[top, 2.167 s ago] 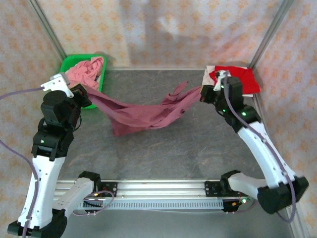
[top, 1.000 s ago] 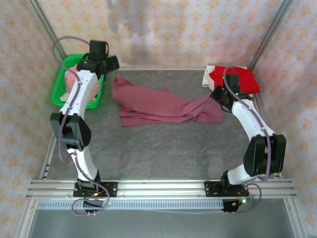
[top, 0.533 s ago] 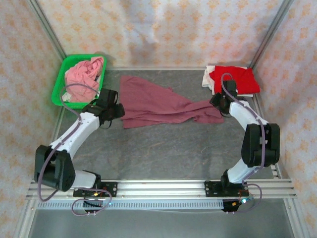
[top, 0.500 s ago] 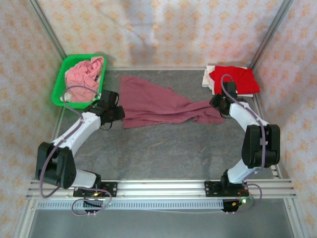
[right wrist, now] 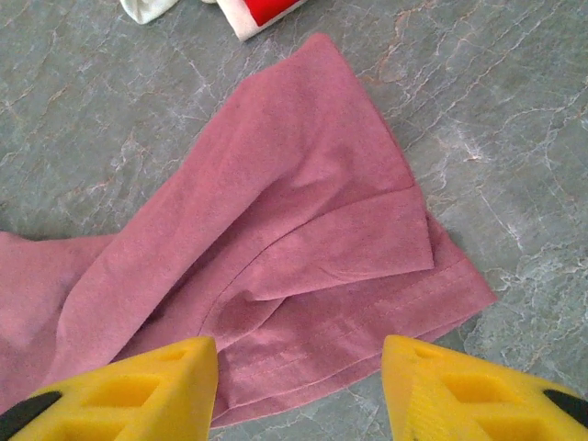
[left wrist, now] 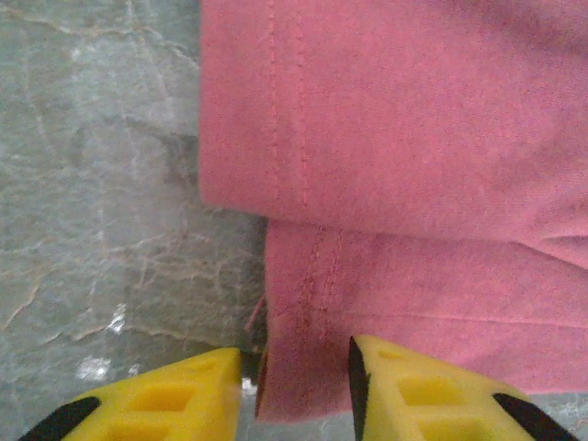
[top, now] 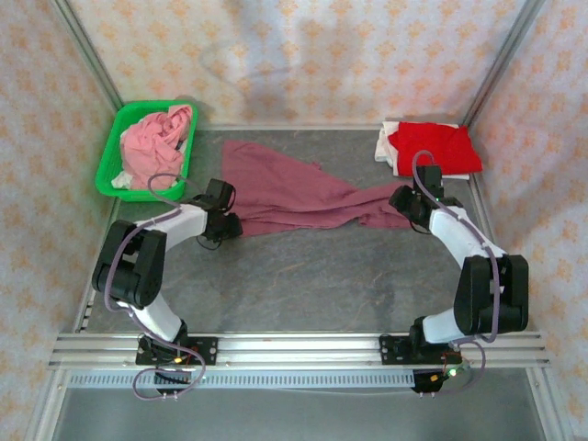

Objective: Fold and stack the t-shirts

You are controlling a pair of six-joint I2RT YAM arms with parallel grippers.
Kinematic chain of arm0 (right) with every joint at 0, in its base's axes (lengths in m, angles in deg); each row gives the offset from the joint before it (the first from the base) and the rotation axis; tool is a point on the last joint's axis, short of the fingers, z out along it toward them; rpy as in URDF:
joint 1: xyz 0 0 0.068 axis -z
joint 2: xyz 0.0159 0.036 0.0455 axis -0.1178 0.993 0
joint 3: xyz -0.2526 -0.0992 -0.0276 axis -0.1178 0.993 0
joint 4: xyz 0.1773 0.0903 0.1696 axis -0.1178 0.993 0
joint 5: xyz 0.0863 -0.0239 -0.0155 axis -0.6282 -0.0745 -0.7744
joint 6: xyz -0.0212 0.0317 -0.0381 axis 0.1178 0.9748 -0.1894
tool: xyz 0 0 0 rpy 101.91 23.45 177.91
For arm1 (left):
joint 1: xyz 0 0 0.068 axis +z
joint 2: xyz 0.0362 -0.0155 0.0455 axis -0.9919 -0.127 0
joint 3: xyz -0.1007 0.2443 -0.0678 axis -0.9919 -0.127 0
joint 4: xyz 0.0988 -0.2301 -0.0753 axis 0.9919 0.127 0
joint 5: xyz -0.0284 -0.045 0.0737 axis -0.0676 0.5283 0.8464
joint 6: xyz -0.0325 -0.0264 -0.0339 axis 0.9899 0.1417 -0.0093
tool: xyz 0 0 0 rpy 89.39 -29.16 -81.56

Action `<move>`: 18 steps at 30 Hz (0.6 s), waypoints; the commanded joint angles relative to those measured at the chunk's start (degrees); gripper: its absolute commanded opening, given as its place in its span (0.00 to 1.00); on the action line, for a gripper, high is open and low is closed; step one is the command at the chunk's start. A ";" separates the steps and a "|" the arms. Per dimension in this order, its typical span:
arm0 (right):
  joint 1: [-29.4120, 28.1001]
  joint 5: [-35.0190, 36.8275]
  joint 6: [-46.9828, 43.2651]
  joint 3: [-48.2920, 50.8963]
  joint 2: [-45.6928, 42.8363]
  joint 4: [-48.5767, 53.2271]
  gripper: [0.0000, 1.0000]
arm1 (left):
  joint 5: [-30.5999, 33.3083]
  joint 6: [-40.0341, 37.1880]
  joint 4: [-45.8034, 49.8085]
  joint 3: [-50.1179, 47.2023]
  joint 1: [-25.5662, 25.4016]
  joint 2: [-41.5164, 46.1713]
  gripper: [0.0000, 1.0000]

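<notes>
now that the soft maroon cloth t-shirt (top: 294, 191) lies loose on the grey marbled table (top: 322, 276) instead of hanging stretched between the arms, both holds are gone. the left gripper (left wrist: 294, 372) has swung back from the green plastic basket (top: 108, 173) to the shirt's near-left hem corner, its yellow fingers (left wrist: 165, 395) spread either side, unclenched. the right gripper (right wrist: 299, 381) hovers, spread wide, over the opposite end. flattening seems next; folding is not begun.
</notes>
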 commanded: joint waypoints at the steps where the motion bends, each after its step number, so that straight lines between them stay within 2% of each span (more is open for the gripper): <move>1: -0.24 -0.07 -0.53 1.17 -1.21 -1.50 0.51 | -0.34 0.20 -3.21 1.57 -0.71 -1.43 0.32; 4: -0.28 -0.84 -0.13 1.71 -1.05 -1.70 0.51 | -0.39 0.24 -4.12 1.56 -0.83 -1.99 0.15; 8: 1.86 -0.18 1.11 1.95 0.42 1.52 0.54 | 0.99 -0.15 -3.97 0.94 -1.02 0.24 0.08; 12: 6.76 -7.81 2.16 2.86 3.75 1.81 0.55 | 3.39 -0.11 -2.54 0.39 -0.99 4.43 0.00; 18: 9.12 -12.80 2.25 2.92 8.59 -0.19 0.54 | 6.90 0.84 -0.22 -0.42 -0.89 12.66 0.00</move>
